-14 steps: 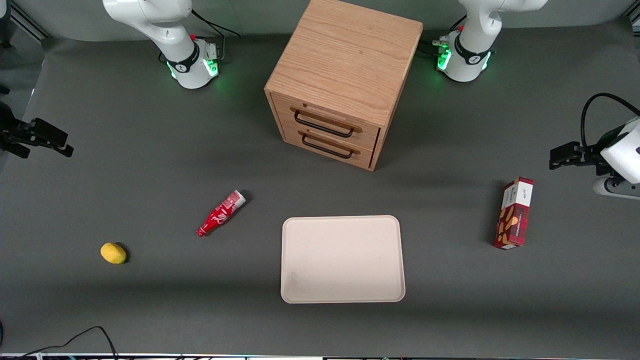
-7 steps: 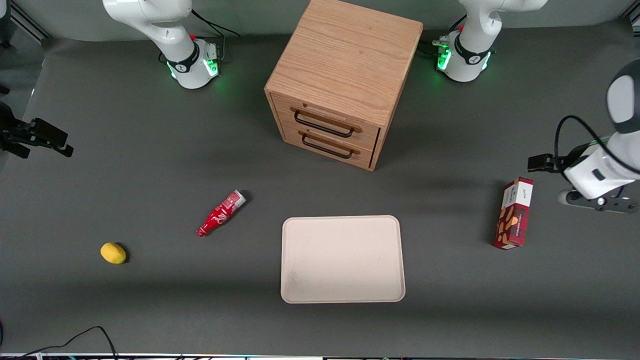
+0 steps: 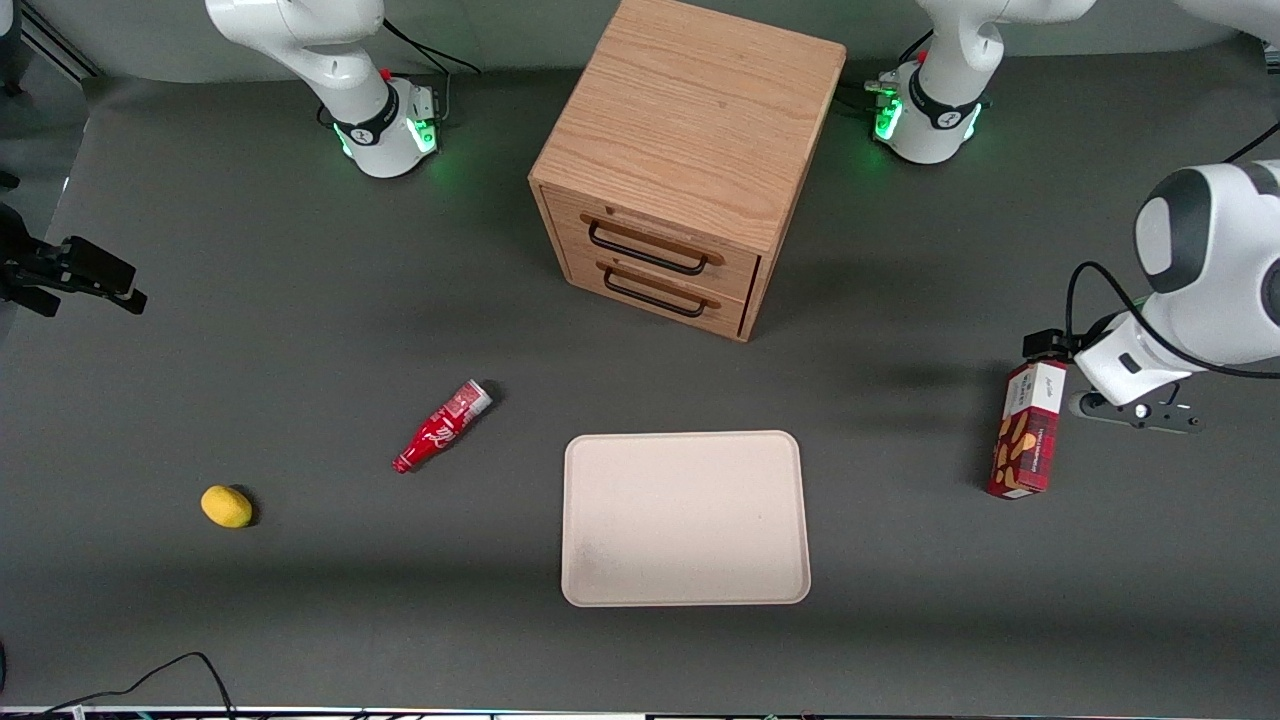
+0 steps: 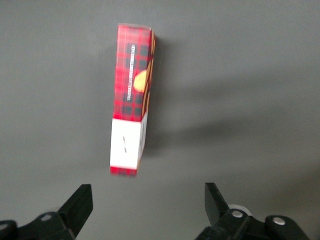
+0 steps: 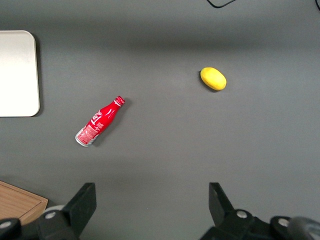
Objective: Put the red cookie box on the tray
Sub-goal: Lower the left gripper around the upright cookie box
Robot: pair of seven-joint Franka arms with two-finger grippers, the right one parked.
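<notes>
1. Oak-coloured wood makes the biggest thing here, a two-drawer cabinet [image 3: 690, 160], standing farther from the front camera than the tray [image 3: 686, 518].
2. The tray is pale beige, flat and low-rimmed, with nothing on it; it lies well apart from the box [image 3: 1028, 429], which sits toward the working arm's end of the table.
3. The box lies on the table on a narrow side. I judge it light, stiff thin card, crushable if squeezed hard and a little slick on its printed faces. A hold across the narrow width near mid-length should balance it; gripping by the white end would likely let it swing.
4. The gripper [image 4: 146, 212] hovers above the table just off the box's white end, fingers [image 4: 80, 202] spread wide with nothing between them.
5. The wrist view shows that spread and the box's plaid top with its white panel; the front view shows the fingers beside the box's white end and the path from box to tray.
6. Only the front and right wrist views show the bottle [image 3: 441, 427] and the lemon [image 3: 226, 506], both toward the parked arm's end, away from that path.
</notes>
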